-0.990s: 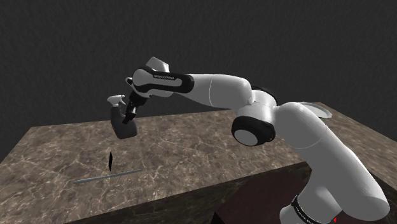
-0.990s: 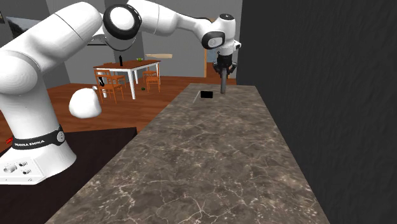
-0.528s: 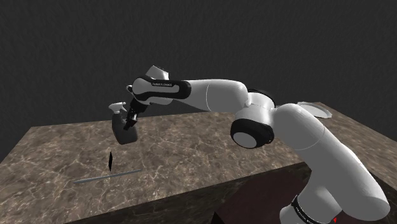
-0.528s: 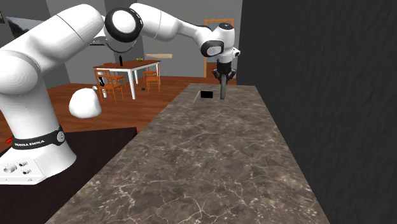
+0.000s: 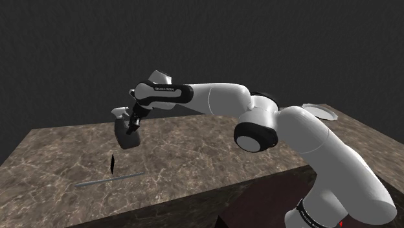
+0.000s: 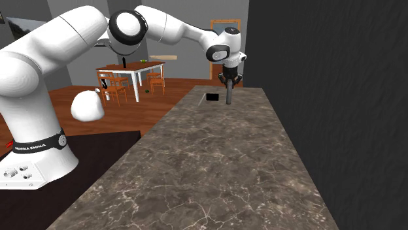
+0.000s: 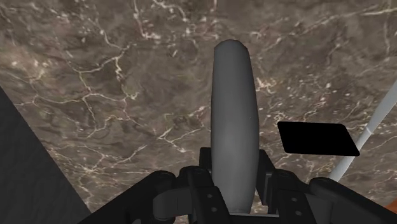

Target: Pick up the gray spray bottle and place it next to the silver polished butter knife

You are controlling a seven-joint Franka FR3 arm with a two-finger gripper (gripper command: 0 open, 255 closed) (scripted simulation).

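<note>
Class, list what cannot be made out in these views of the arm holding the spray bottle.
- Wrist view: the spray bottle head, hidden by the gripper clasping it.
- Wrist view: one end of the butter knife, cut off by the picture's edge.
- Shoulder view: what the small black object is; it is plain black, without detail.

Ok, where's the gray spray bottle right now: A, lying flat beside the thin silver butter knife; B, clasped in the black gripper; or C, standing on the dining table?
B: the black gripper is shut on the gray spray bottle, well apart from the thin silver butter knife.
</note>
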